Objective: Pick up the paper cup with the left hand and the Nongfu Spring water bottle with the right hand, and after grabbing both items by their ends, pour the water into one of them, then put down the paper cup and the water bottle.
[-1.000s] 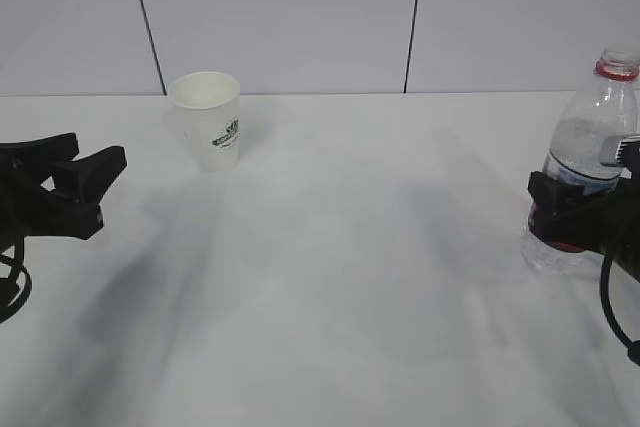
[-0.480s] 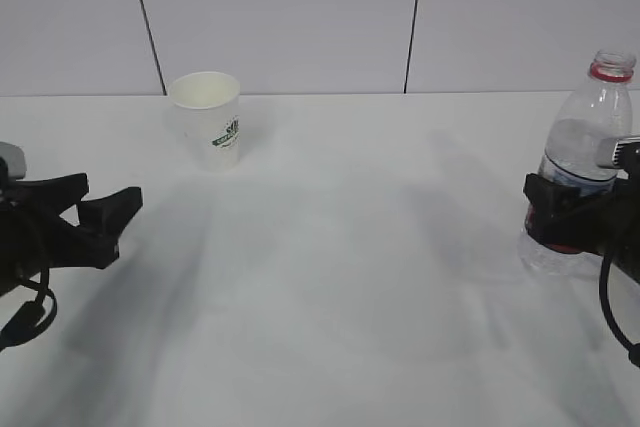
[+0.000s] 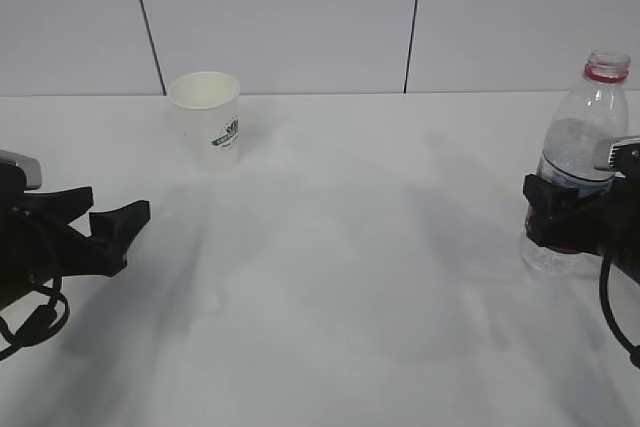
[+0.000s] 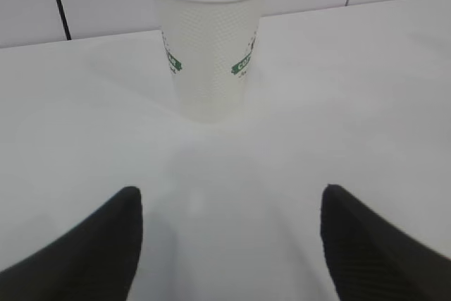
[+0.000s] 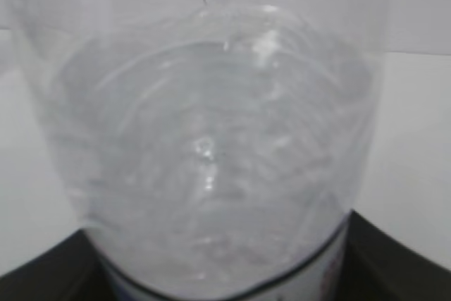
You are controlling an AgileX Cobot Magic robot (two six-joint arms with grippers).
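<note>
white table (image 3: 340, 277), grey panelled wall (image 3: 280, 17)

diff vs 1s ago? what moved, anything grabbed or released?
The left gripper moved down and rightward in the exterior view and spread its jaws wider; it holds nothing, with the paper cup ahead of it, untouched. The right gripper kept its grip on the Nongfu Spring water bottle, which shifted slightly. The cup stayed put, upright.
</note>
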